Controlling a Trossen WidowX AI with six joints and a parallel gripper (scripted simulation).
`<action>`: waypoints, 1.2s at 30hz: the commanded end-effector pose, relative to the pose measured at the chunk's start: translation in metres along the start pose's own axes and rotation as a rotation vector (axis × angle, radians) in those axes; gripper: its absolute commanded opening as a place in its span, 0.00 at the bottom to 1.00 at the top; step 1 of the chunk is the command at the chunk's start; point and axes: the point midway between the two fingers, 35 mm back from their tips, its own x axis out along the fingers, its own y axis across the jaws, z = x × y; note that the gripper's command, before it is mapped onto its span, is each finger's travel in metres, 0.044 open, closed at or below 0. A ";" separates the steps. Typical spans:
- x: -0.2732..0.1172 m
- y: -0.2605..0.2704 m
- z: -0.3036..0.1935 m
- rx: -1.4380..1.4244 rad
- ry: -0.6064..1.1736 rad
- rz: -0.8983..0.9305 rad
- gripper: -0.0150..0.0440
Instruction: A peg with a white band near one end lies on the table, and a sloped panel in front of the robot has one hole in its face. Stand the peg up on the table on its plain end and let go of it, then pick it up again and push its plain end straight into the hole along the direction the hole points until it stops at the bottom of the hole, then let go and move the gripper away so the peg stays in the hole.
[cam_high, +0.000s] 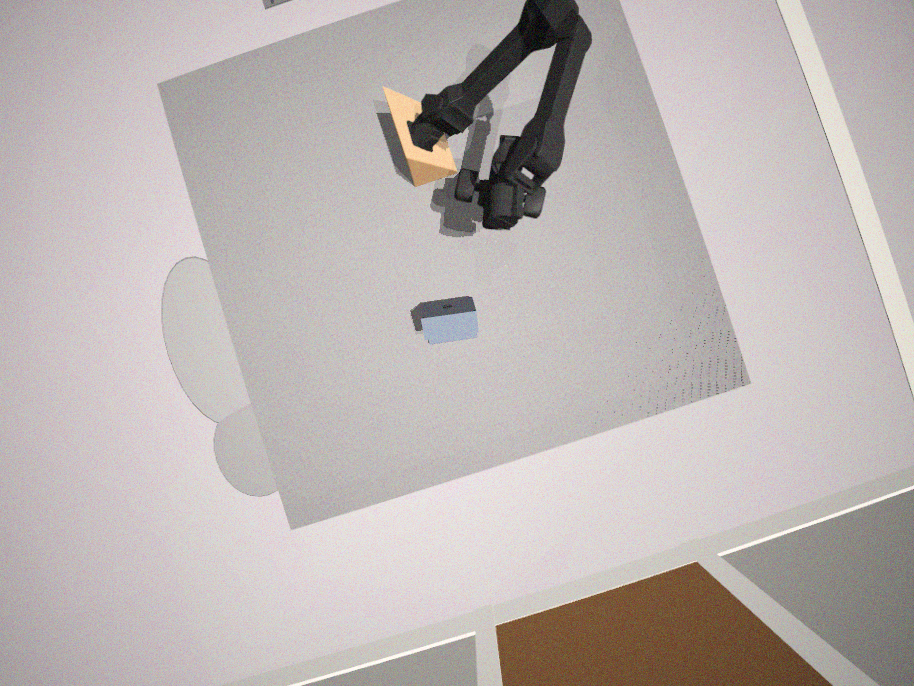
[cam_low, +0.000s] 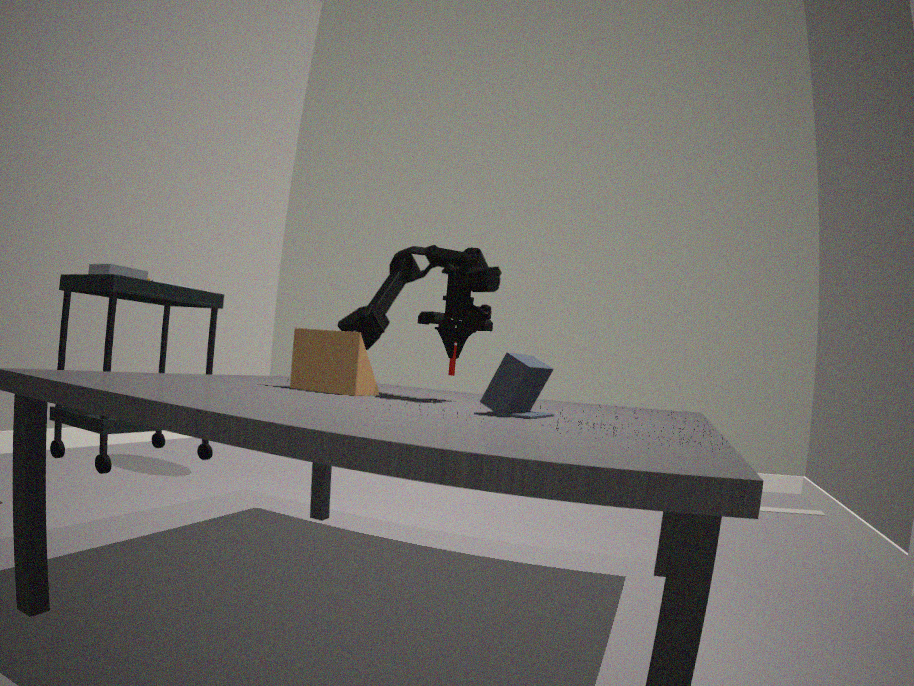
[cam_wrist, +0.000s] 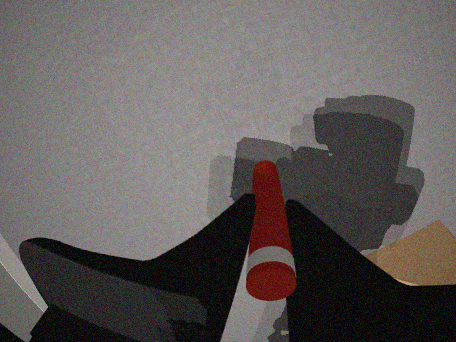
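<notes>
One red peg (cam_low: 451, 366) (cam_wrist: 270, 215) is pinched upright between closed-in jaws of gripper (cam_high: 503, 210) (cam_low: 454, 355) (cam_wrist: 268, 206), white-banded end up, plain end held above table (cam_high: 332, 406) (cam_low: 442, 459) (cam_wrist: 125, 100). Orange wedge (cam_high: 434, 174) (cam_low: 324, 361) (cam_wrist: 425, 255) is seen near gripper, untouched by peg. Farther from gripper, blue-grey block (cam_high: 450, 326) (cam_low: 516, 383) is set on table, its small hole (cam_high: 446, 306) unfilled. Beyond table, dark cart (cam_low: 169, 293) is topped by grey box (cam_low: 118, 271).

Black all over the arm (cam_high: 564, 81) (cam_low: 387, 291), with long, slim links between chunky, angular joints. Black too on the fingers (cam_low: 445, 341), broad above and tapering to narrow tips, with a dark grey sheen in places.
</notes>
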 end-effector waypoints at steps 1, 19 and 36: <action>-0.013 0.000 0.001 -0.004 0.002 -0.002 0.25; -0.010 -0.011 0.018 0.039 -0.060 0.013 0.25; -0.002 -0.024 0.039 0.094 -0.138 0.037 0.25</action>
